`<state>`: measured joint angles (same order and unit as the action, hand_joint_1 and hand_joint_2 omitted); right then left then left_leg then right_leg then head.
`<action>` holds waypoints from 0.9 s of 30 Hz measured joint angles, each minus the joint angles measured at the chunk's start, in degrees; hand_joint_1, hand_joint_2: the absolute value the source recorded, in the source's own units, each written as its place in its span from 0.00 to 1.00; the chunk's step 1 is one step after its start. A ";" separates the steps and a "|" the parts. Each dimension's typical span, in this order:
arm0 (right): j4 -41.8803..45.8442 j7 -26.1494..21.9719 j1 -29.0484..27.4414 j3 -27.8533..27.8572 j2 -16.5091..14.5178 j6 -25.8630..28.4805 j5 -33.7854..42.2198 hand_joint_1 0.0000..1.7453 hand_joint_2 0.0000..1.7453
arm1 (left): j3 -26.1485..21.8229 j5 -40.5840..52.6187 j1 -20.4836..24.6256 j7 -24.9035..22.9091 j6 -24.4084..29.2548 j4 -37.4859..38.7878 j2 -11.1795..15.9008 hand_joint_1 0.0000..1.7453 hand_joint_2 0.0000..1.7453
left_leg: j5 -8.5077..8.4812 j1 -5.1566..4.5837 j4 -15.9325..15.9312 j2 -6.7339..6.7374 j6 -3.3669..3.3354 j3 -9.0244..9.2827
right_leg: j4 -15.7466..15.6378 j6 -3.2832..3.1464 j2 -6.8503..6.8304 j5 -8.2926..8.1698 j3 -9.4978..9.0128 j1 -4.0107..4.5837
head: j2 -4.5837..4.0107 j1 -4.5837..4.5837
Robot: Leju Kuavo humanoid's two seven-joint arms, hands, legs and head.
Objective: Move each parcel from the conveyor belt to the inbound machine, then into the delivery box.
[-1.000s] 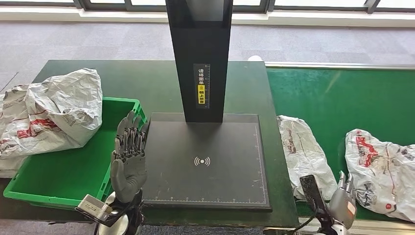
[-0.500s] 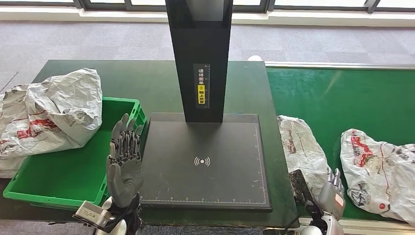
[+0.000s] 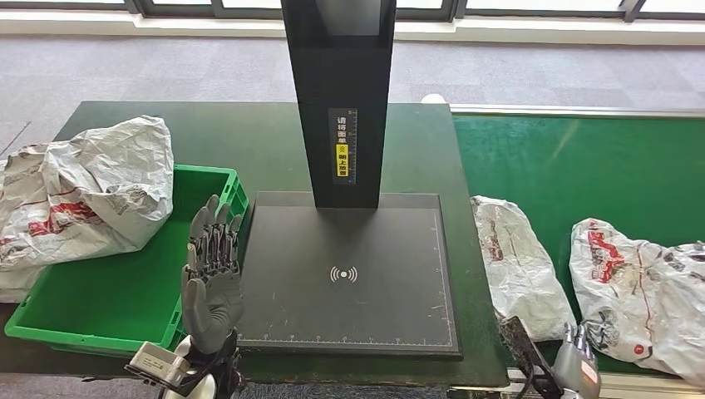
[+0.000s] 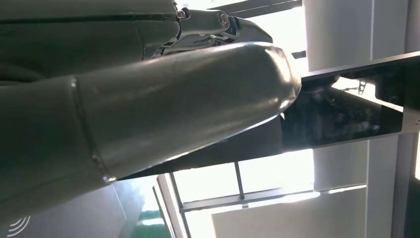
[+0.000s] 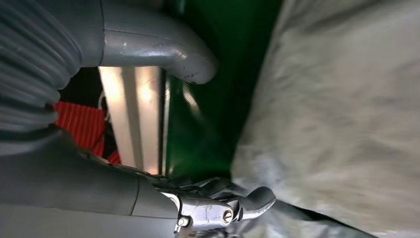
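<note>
Head cam sits high on the body, aimed forward and down, so it takes in the whole dark surface, the scanner plate with its black post, the green bin and the green belt, with floor and window frames beyond. Left wrist cam rides right behind the left hand, super close, tilted upward past the thumb at bright windows. Right wrist cam is pressed in just as tight behind the right hand, facing the belt and a crinkled grey parcel. It shares that belt edge and parcel with the head view.
</note>
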<state>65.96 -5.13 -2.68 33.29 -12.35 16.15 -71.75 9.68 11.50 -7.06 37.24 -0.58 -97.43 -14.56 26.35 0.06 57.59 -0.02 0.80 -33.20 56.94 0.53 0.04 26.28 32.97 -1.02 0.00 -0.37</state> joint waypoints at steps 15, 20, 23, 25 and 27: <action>-0.08 -4.38 1.44 4.81 -0.74 3.00 0.41 1.00 1.00 | 0.22 0.00 0.04 -0.48 0.68 0.99 -0.02 0.00 0.00 | 0.00 0.01 0.00 0.02 -0.01 0.05 | 0.00 0.00 0.02 0.00 -0.05 0.01 | 0.00 0.00; 0.22 -6.54 1.66 4.81 -0.99 6.43 4.02 1.00 1.00 | 0.22 0.00 0.03 -0.48 0.74 1.07 -0.02 0.00 0.00 | 0.00 0.01 0.00 0.00 -0.01 0.04 | 0.00 0.01 -0.01 0.00 -0.06 0.01 | 0.00 0.00; 1.95 -8.07 1.41 4.80 -1.27 8.98 6.48 1.00 1.00 | 0.22 0.00 0.04 -0.48 0.98 1.26 -0.02 0.00 0.00 | 0.00 0.01 0.00 0.01 -0.01 0.04 | 0.00 0.01 0.00 0.00 -0.04 0.01 | 0.00 0.00; 3.20 -8.61 1.21 4.78 -1.42 9.91 7.26 1.00 1.00 | 0.22 0.00 0.05 -0.48 1.11 1.37 -0.02 0.00 0.00 | 0.00 0.01 0.00 0.01 -0.01 0.04 | 0.00 0.01 0.00 0.00 -0.04 0.01 | 0.00 0.00; 4.19 -8.71 0.99 4.76 -1.54 10.35 7.68 1.00 1.00 | 0.22 0.00 0.05 -0.48 1.21 1.47 -0.02 0.00 0.00 | 0.00 0.01 0.00 0.01 -0.01 0.04 | 0.00 0.01 -0.01 0.00 -0.05 0.00 | 0.00 0.00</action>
<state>70.15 -13.84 -1.69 38.05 -13.89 26.50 -64.07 9.90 11.50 -7.01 36.76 0.63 -95.96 -14.58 26.35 0.06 57.59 -0.01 0.80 -33.16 56.94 0.54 0.03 26.28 32.93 -1.02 0.00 -0.37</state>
